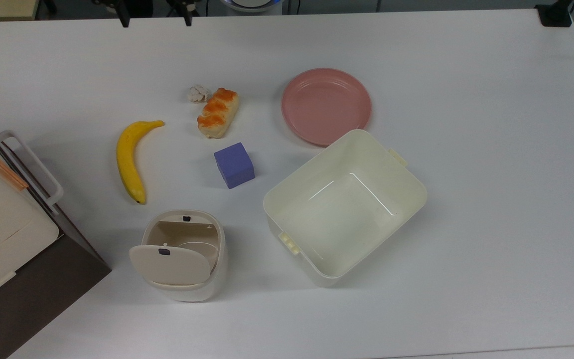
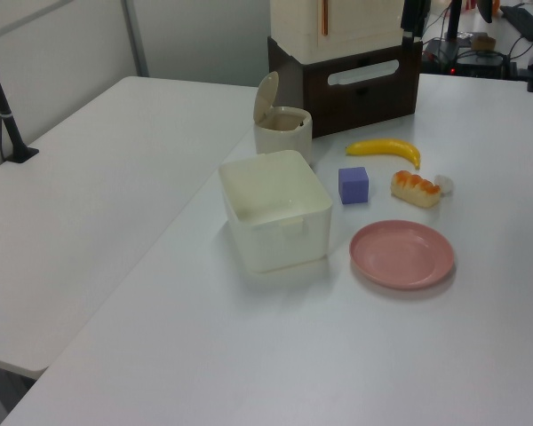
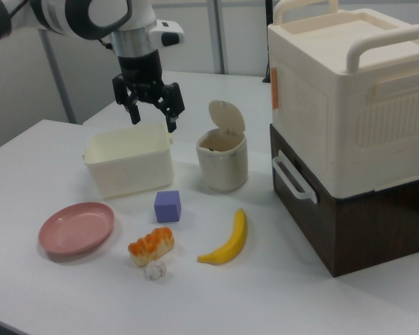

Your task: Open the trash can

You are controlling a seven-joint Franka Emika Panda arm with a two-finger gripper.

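One white table point(image 1: 491, 149) carries everything here. Taking the tub point(image 1: 345, 207) as my landmark: in the right view a cream box on a dark cabinet point(image 3: 349, 132) stands far to the tub's right. The trash can point(image 1: 183, 255) sits just past the tub's left in the top view, its lid point(image 1: 169, 265) flipped up and the inside showing. A pink plate point(image 1: 326, 105) lies beside the tub's upper edge. My gripper point(image 3: 152, 112) hangs above the tub in the right view, fingers spread apart and holding nothing. Left of the tub in the top view lie a banana point(image 1: 130, 160), a purple cube point(image 1: 234, 165), a bread roll point(image 1: 218, 112) and a paper wad point(image 1: 197, 93).
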